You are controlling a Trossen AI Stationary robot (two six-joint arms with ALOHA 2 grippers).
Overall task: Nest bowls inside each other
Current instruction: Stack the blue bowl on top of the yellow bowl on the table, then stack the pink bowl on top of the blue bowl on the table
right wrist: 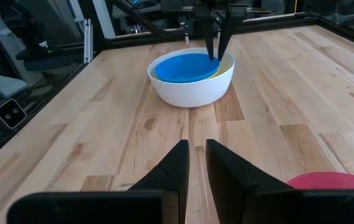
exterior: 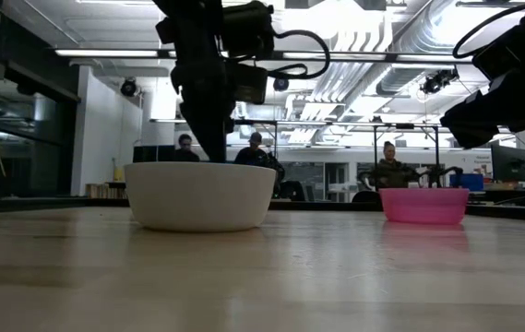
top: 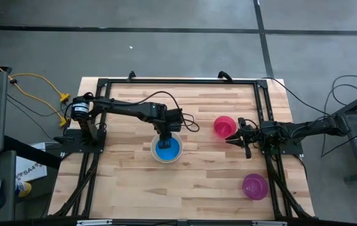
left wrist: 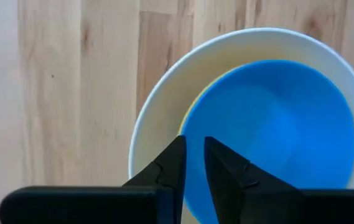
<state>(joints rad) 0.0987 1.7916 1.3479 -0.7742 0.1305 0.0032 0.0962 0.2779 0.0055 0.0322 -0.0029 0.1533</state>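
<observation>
This is a robotics lab or workshop in an open industrial hall. A wooden worktop sits in a black metal frame on a grey concrete floor. Beyond it, exposed ceiling ducts and strip lights hang over people seated at further rigs.

Overhead, table-level and wrist views share the white bowl.

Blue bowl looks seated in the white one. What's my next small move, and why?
Probably lift the left gripper straight up, clear of the white bowl. It stands open with nothing between its fingers, the blue bowl already sits nested, and the pink-red bowl and purple bowl still sit apart.
</observation>
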